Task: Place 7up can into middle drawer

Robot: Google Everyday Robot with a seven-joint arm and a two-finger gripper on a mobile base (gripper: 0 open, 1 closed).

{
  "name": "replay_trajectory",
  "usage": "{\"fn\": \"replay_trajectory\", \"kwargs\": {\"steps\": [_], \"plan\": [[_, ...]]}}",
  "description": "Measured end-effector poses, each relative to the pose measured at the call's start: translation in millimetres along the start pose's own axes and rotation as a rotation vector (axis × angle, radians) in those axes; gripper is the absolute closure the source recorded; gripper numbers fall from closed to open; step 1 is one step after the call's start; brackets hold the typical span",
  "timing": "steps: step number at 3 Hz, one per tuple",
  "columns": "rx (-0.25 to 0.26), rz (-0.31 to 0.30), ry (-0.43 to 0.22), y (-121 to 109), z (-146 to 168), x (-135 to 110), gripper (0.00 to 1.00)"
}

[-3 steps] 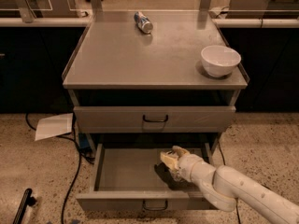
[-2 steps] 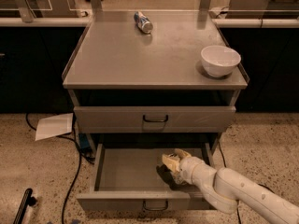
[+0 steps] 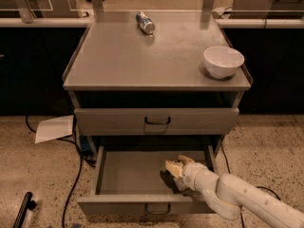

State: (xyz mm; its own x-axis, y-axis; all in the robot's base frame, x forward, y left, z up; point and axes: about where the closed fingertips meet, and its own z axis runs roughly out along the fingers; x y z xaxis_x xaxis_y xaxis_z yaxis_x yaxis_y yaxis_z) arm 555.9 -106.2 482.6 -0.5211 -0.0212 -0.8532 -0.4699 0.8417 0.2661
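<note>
The middle drawer [image 3: 123, 175] is pulled open below the shut top drawer [image 3: 156, 120]; it is a grey box with a dark loop handle on its front panel. My gripper [image 3: 172, 173] reaches in from the lower right on a white arm and sits inside the drawer's right half. It is opening around the 7up can [image 3: 173, 166], a pale yellowish-white can, low over the drawer floor. A dark shadow shows just below the can.
A white bowl [image 3: 223, 61] stands on the cabinet top at the right. A blue-and-silver can [image 3: 145, 23] lies at the back of the top. A sheet of paper [image 3: 53, 128] and a black cable [image 3: 76, 175] lie on the floor to the left.
The gripper with the can has shifted slightly lower inside the open drawer. Nothing else moved.
</note>
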Motion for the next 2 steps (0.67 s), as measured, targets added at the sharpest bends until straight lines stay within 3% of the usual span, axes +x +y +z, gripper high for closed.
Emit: {"fn": "replay_trajectory", "kwargs": {"steps": [2], "plan": [[0.0, 0.0, 0.0, 0.0, 0.0, 0.0, 0.44]]}}
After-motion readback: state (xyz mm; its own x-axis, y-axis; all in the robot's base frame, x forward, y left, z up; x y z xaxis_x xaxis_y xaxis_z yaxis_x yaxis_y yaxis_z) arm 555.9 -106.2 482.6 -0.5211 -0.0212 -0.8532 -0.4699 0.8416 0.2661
